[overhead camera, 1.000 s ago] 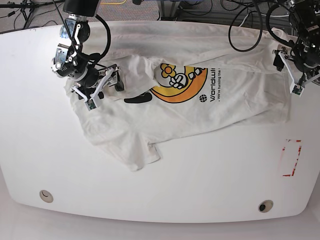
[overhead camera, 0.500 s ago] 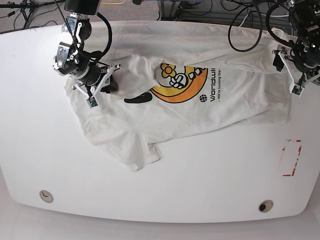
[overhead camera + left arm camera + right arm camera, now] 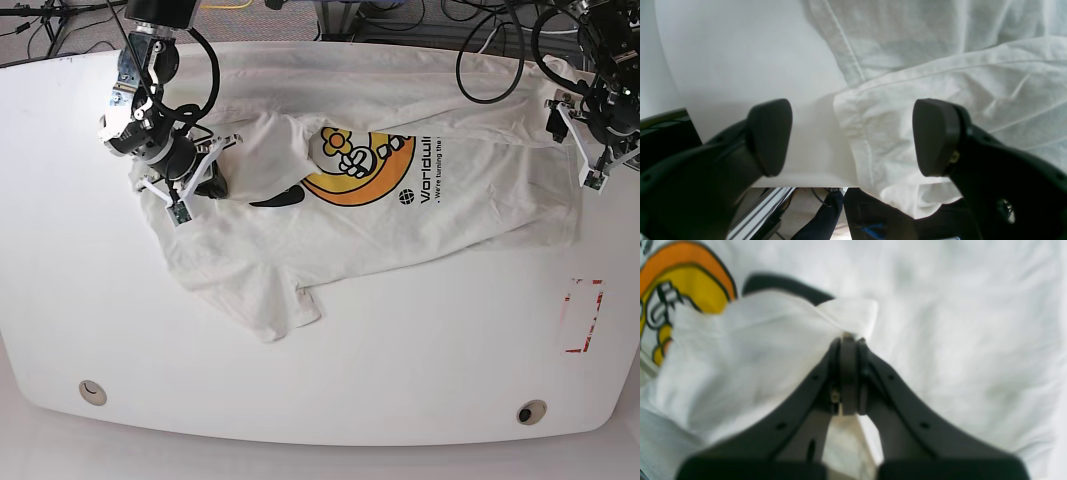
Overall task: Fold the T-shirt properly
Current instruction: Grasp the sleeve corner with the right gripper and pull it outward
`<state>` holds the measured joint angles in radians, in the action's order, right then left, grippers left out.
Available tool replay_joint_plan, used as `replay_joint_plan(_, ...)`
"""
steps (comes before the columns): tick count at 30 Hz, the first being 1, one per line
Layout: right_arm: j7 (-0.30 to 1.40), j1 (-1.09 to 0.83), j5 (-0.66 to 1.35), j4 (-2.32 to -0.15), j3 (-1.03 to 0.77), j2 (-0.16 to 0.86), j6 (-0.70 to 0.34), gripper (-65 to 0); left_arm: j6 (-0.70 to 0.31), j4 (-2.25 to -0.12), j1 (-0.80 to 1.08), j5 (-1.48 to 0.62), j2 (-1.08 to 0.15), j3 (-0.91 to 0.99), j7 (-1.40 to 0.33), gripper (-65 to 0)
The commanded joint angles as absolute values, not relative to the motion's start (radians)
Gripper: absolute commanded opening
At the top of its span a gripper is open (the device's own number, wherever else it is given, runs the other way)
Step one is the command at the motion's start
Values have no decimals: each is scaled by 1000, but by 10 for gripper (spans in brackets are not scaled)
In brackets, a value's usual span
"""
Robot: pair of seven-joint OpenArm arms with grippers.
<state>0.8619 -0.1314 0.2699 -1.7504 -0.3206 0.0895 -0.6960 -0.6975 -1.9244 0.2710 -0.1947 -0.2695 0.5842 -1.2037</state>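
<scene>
One T-shirt is spread rumpled across the white surface. A fold of it is pinched in the clenched right pincer; the left pincer is held released above its hem.

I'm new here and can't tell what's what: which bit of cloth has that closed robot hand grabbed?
Start at the big white table and the cream T-shirt spread across it. Go to the round orange-and-yellow print; beside it, toward the right hand, a fold of plain cloth is pulled up. It is the only part raised and pinched; the rest lies rumpled.
</scene>
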Motion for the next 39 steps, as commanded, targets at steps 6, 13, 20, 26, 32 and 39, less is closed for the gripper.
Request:
replay_joint_plan(6, 889, -87, 292, -1822, -321, 101, -698, -650, -698, -1940, 266, -196, -280, 588, -1193, -126)
replay_joint_plan(13, 889, -59, 289, -1814, -321, 101, -698, -639, -698, -1940, 266, -196, -280, 587, -1193, -126)
replay_joint_plan(20, 889, -36, 289, -1814, -320, 101, -698, -637, -698, -1940, 268, -196, -280, 587, -1193, -126)
replay_joint_plan(26, 889, -16, 289, -1785, -318, 101, -698, -636, -698, -1940, 268, -196, -282, 587, -1193, -126)
replay_joint_plan(32, 889, 2, 289, -1751, -318, 102, -698, -558, -698, -1940, 268, -196, -283, 587, -1193, -126)
replay_joint_plan(39, 889, 2, 288, -1794, -323, 125, -698, -160, -698, -1940, 265, -199, -283, 587, -1193, -126)
